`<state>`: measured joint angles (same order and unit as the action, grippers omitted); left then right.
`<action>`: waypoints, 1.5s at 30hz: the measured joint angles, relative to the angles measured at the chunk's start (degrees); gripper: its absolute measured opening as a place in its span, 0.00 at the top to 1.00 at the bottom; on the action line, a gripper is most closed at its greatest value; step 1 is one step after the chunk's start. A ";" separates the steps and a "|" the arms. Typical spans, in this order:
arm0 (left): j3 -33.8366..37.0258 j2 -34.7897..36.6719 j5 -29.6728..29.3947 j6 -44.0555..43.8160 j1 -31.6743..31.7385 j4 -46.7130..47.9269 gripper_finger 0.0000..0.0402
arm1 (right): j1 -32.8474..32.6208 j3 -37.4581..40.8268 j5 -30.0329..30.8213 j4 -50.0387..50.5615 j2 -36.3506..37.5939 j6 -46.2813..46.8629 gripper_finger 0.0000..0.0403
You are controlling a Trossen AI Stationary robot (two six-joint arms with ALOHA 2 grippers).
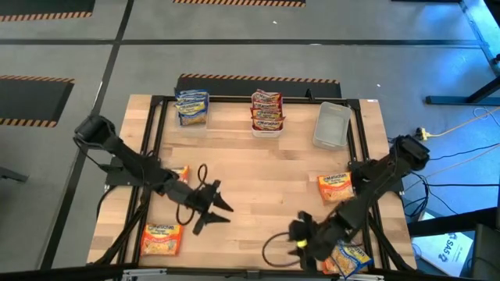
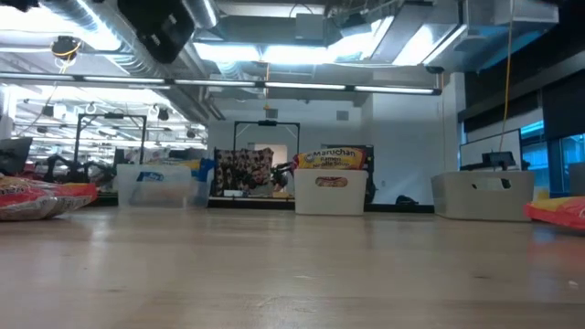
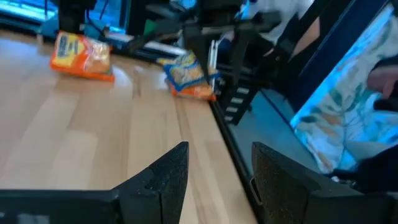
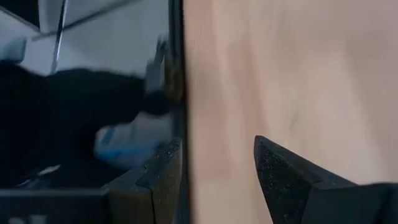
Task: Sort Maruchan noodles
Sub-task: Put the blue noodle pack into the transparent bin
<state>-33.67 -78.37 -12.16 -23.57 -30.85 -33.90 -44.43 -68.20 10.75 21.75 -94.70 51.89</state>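
Nearest the front edge, five loose packets are left unsorted: an orange one point(image 1: 162, 239) front-left, a blue one and an orange one under the right arm, another orange point(image 1: 335, 187) mid-right, another partly under the left arm; neither is held; the left gripper point(image 1: 221, 209) and right gripper point(image 1: 301, 234) are both spread open, empty, packets well outside the jaws; farther back, sorted stacks are kept in bins by colour: blue point(image 1: 192, 107), red point(image 1: 266, 111); one bin point(image 1: 332, 125) is unfilled, likely meant for orange.

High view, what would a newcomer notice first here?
Three bins line the table's far edge: the left bin holds blue-white packets, the middle bin red ones, the right bin looks empty. Both open claws, left claw and right claw, sit over the near half, with orange packets loose beside them.
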 joint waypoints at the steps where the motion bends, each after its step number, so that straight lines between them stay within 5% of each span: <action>1: 0.12 -1.35 -0.71 0.01 -0.83 -1.73 0.58 | -0.93 -0.57 -1.63 1.96 -0.14 3.62 0.55; 10: 0.08 -12.73 -0.58 -1.62 -3.12 -12.96 0.58 | -11.22 -0.71 -10.51 11.09 -0.20 38.69 0.55; 15: 0.08 -14.44 -0.86 -1.61 -2.63 -13.69 0.58 | -13.56 -1.95 -18.11 19.78 -0.23 49.92 0.55; 20: 0.06 -14.46 -0.92 -1.38 -2.27 -14.21 0.58 | -14.84 -2.78 -18.53 29.83 -0.17 52.81 0.55; 27: 0.06 -14.46 -0.86 -3.12 -2.27 -15.27 0.58 | -14.27 1.98 -21.98 18.90 -0.38 56.48 0.55; 39: 0.06 -14.46 -0.84 -2.86 -2.03 -15.53 0.58 | -13.99 2.01 -21.97 24.44 -4.56 54.54 0.55; 45: 0.06 -14.46 -0.88 -2.86 -1.79 -15.51 0.58 | -14.05 1.98 -20.84 24.76 -4.84 54.20 0.67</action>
<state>-33.61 -92.84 -13.04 -26.44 -32.64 -49.41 -58.48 -66.22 -10.09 46.51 -99.55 106.09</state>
